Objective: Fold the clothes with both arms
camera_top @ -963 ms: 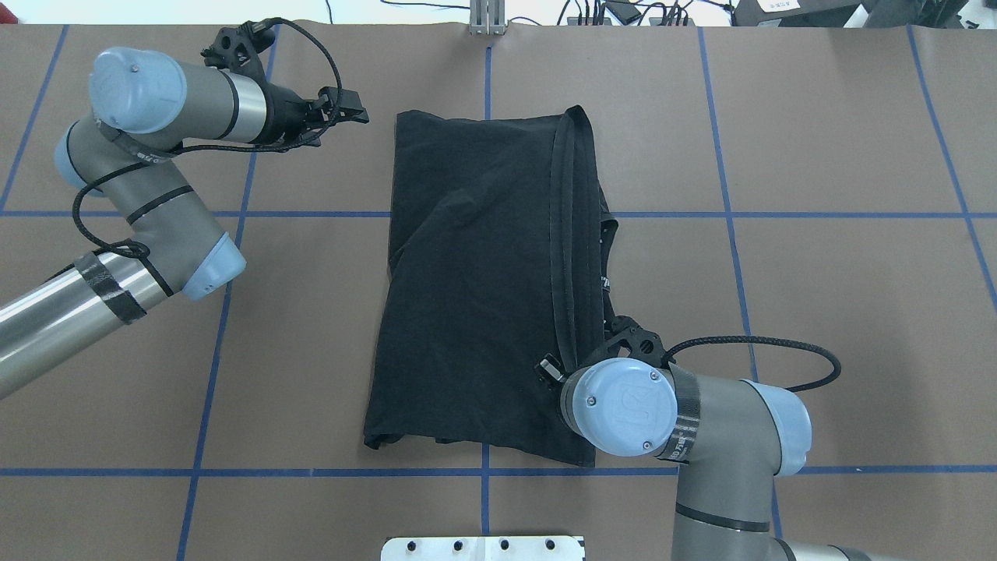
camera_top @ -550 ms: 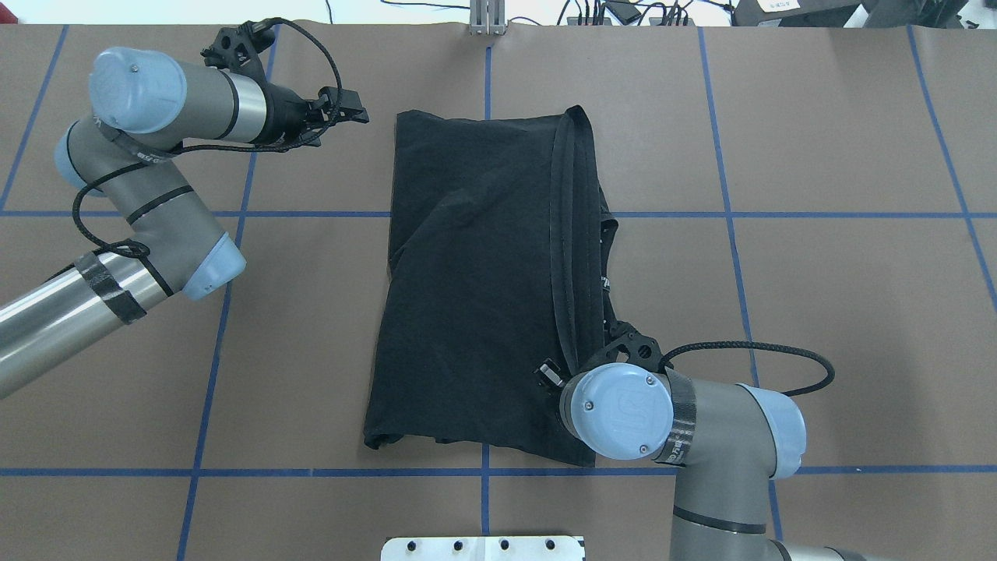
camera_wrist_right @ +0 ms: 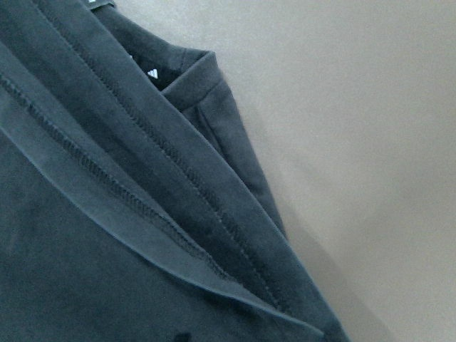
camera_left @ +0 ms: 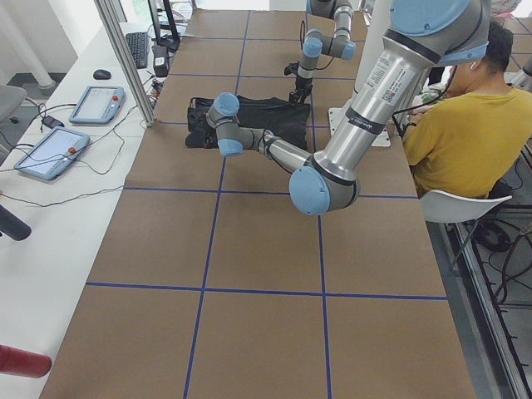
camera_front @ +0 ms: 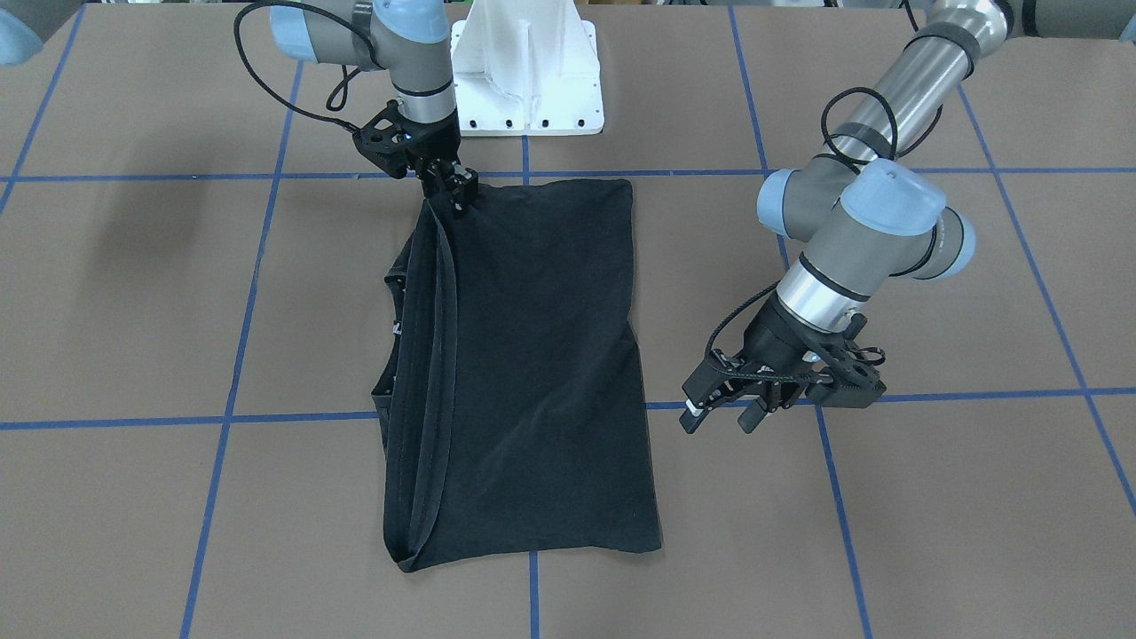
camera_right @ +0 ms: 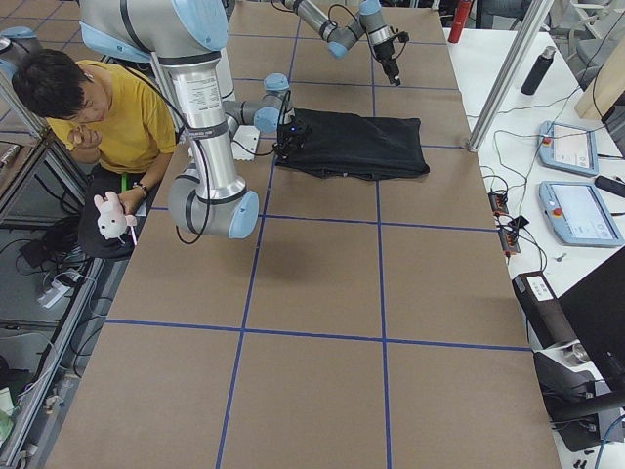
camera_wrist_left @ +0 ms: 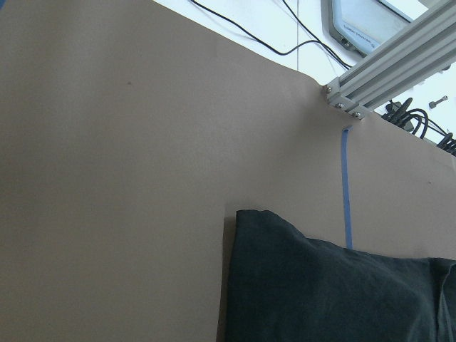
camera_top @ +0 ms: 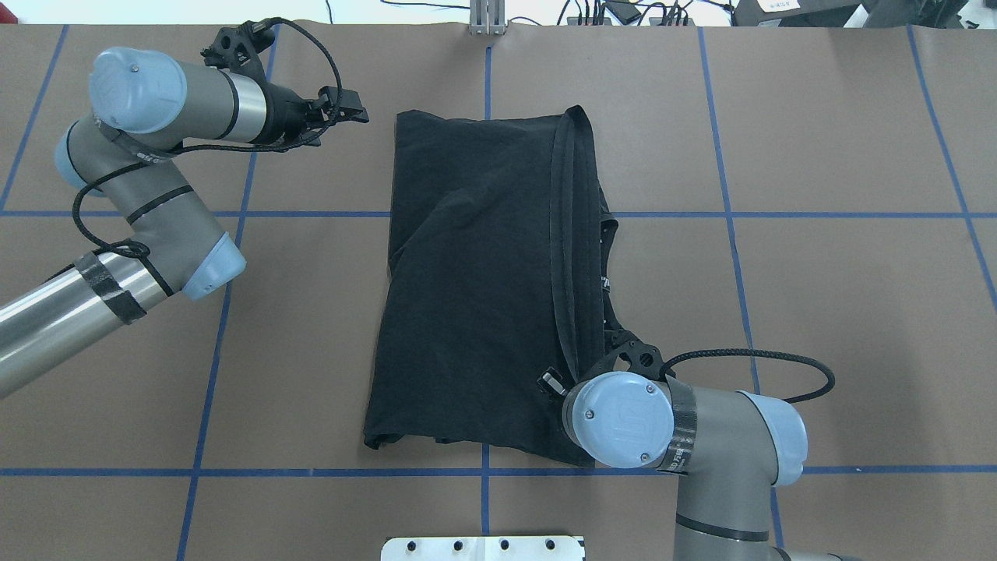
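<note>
The black T-shirt (camera_top: 475, 296) lies folded lengthwise in the middle of the table, also in the front-facing view (camera_front: 532, 355). Its logo is visible in the right wrist view. Doubled hems run along its right side in the overhead view. My right gripper (camera_front: 454, 197) stands at the shirt's corner nearest the robot, part open at the hem, which rises a little to it. In the overhead view (camera_top: 554, 382) my wrist mostly covers it. The right wrist view shows hems, the logo and bare table. My left gripper (camera_top: 360, 107) is open and empty, hovering left of the shirt's far corner in the overhead view, right of it in the front-facing view (camera_front: 719, 417).
The white pedestal base (camera_front: 528, 71) stands at the table's near edge by the robot. An aluminium post (camera_top: 487, 19) and cables sit at the far edge. A person in a yellow shirt (camera_left: 465, 125) sits beside the robot. Tablets (camera_right: 576, 147) lie on a side bench.
My right arm has shifted slightly toward the robot's base. The left arm and the shirt have not moved.
</note>
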Robot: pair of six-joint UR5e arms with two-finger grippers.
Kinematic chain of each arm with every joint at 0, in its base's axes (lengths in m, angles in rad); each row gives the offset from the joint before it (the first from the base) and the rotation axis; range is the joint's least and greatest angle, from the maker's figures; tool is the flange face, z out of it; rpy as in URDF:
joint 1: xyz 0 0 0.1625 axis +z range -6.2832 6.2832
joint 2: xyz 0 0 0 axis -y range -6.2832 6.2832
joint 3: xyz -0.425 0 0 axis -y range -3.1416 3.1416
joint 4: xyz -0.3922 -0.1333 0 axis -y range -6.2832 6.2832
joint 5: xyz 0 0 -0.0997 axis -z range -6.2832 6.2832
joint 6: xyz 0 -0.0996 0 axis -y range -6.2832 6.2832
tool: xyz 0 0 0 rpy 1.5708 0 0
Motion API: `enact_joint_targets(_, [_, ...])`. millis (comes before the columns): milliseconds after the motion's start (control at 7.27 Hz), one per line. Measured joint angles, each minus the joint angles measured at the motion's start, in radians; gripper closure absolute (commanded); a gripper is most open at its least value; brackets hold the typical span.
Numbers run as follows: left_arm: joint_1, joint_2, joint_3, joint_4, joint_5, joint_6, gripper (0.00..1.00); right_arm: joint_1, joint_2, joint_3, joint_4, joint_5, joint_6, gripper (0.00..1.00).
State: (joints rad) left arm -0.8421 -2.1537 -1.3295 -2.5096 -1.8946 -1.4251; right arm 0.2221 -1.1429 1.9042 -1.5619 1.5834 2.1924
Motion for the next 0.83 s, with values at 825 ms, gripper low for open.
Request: enact_joint_targets(825, [0.0,0.0,-0.002,0.0,0.002,0.0,0.0,-0.01,-0.003,-0.01,-0.001,-0.004,0.001,0.4])
